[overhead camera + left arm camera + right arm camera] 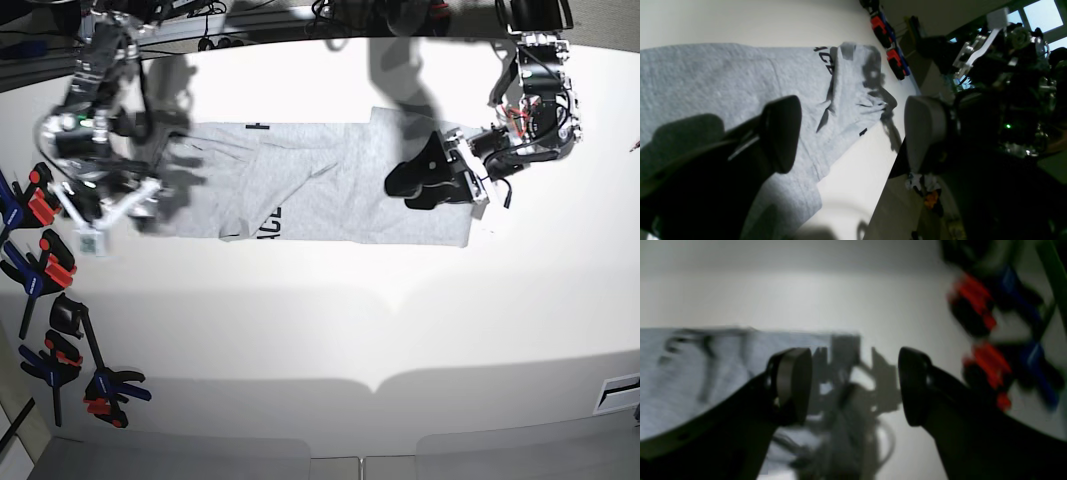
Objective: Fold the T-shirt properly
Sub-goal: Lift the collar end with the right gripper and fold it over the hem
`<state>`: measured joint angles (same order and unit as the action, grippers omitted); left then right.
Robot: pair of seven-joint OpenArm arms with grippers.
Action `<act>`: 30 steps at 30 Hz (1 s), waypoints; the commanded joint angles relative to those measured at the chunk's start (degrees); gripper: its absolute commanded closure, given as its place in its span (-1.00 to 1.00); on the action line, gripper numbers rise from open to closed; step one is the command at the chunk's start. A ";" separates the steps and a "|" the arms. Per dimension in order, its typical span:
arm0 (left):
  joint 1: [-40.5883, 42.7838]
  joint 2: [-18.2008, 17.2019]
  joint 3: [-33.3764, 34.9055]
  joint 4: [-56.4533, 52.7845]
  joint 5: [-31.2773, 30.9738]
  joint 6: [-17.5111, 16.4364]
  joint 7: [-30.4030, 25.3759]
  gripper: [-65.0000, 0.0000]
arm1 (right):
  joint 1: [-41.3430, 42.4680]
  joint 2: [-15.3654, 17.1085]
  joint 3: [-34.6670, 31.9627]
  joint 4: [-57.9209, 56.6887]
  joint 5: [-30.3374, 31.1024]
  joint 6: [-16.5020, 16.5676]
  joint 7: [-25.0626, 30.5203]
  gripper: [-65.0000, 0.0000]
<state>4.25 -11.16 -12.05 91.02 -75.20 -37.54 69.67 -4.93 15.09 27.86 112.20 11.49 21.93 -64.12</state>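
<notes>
On white table (330, 320): soft heather-grey T-shirt (330, 185), partly folded; both tools (853, 133) (855, 386) spread.

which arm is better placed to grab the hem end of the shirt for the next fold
Left, likely. Its open claw hangs right over the T-shirt near that end. The right claw, also open, sits at the opposite, sleeve end by the clamps.

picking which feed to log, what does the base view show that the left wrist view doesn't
Only the base view shows the whole T-shirt spread along the white table, both arms, and the right end effector at the shirt's far end. Only the left wrist view shows the left end effector close up, open above the fabric, plus windows behind. Both show black lettering and the clamps.
</notes>
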 commanded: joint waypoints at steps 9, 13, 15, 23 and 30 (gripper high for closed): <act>-0.76 -0.33 -0.13 1.01 -1.79 -0.28 -0.68 -0.37 | 0.46 2.05 12.76 -22.21 17.33 10.91 -2.40 -0.17; -0.76 -0.33 -0.13 1.01 -1.79 -0.26 -0.68 -0.37 | 0.46 2.03 13.05 -25.24 12.17 11.34 3.43 -0.17; -0.76 -0.33 -0.13 1.01 -1.79 -0.28 -0.68 -0.37 | 0.46 1.97 13.00 -25.94 12.22 11.23 4.87 -0.17; -0.74 -0.31 -0.13 1.01 -1.79 -0.28 -0.68 -0.37 | 0.48 1.57 13.00 -35.04 20.33 11.15 3.65 -0.17; -0.76 -0.31 -0.13 1.01 -1.81 -0.28 -0.68 -0.37 | 0.48 1.57 12.98 -37.70 25.92 11.19 -0.76 -0.17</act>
<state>4.25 -11.14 -12.05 91.02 -75.20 -37.54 69.65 -4.43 16.34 40.99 74.61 39.27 33.43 -62.19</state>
